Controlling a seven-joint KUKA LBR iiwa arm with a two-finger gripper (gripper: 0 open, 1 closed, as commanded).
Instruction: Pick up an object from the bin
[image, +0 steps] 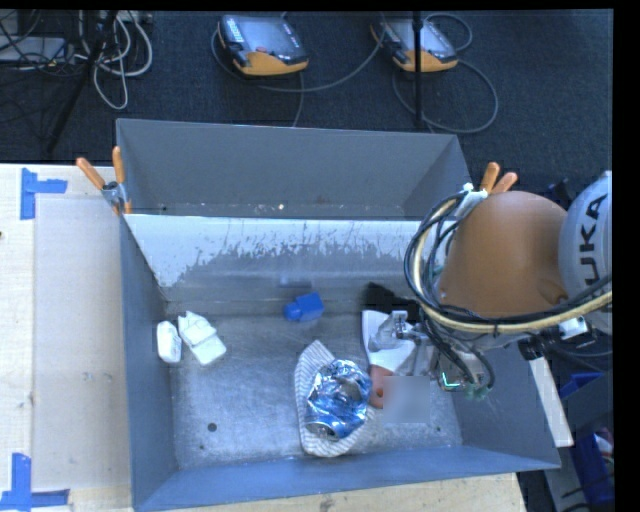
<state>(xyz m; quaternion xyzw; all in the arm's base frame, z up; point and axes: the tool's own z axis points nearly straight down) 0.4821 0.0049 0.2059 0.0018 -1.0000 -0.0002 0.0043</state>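
Approach step, nothing visibly lifted: hand (402, 345) sits low at right-centre of the bin (290, 180), over a white scrap (377, 327) and small red piece (379, 388) beside the crumpled blue foil wrapper (337, 398); whether it's open or closed I can't tell, and next it likely needs to centre on one item, close, then lift.

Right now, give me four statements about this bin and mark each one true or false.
1. The blue block lies near the foot of the bin's back wall. True.
2. The white pieces lie on the bin's right side. False: they lie at its left.
3. The crumpled foil wrapper rests on a pale cloth. True.
4. The gripper is over the blue block. False: it is at the right, beside the wrapper.
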